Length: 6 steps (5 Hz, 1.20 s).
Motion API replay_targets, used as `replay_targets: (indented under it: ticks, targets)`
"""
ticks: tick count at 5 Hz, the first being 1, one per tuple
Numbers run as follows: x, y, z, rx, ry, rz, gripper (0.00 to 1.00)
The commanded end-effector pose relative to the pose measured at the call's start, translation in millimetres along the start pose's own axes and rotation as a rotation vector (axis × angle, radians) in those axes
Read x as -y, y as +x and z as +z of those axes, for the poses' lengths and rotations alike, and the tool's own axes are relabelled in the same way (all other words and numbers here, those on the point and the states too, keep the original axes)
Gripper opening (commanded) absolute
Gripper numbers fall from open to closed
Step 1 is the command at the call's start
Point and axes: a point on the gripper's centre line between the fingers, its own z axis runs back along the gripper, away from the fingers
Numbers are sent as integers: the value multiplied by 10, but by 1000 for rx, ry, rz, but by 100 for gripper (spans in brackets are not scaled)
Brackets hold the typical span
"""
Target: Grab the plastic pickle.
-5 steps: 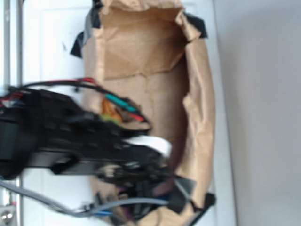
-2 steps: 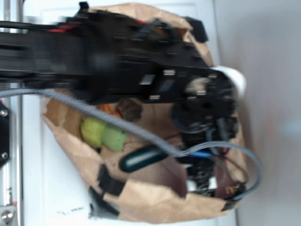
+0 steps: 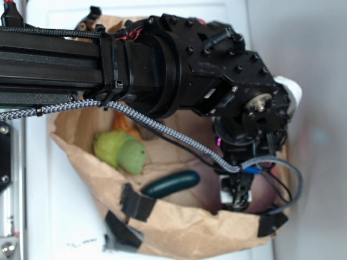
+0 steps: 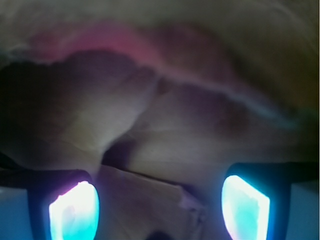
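Since the frame a moment ago, we see the pickle's right end swung slightly down and the brown lump still partly in view below the black arm (image 3: 162, 65), which is now sharp rather than blurred. Our landmark is the brown paper bag (image 3: 179, 230), lying open with black tape patches on its rim. Inside it, from left to right, we find a fuzzy yellow-green lump (image 3: 120, 150) with an orange scrap (image 3: 123, 123) just above it, then the plastic pickle (image 3: 171, 184), then the gripper (image 3: 237, 195) near the bag's right end. The pickle lies on the bag floor close to the lower rim, its long axis running left to right, right end a little higher. In the wrist view we see the two glowing fingertips (image 4: 74, 210) well apart with only creased paper between them, so the gripper is spread wide and holds nothing. It sits just right of the pickle, apart from it.
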Motion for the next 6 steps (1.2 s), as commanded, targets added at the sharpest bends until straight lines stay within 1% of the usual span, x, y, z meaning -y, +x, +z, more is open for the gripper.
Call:
replay_targets:
  ticks: [1,2,5,6]
  targets:
    - [40,-144,497,109,5,-10,100]
    - [102,-215,675,167,72,-29,100]
    - [102,-215,675,167,72,-29,100]
    - [76,-698,485,226,32,-172,100]
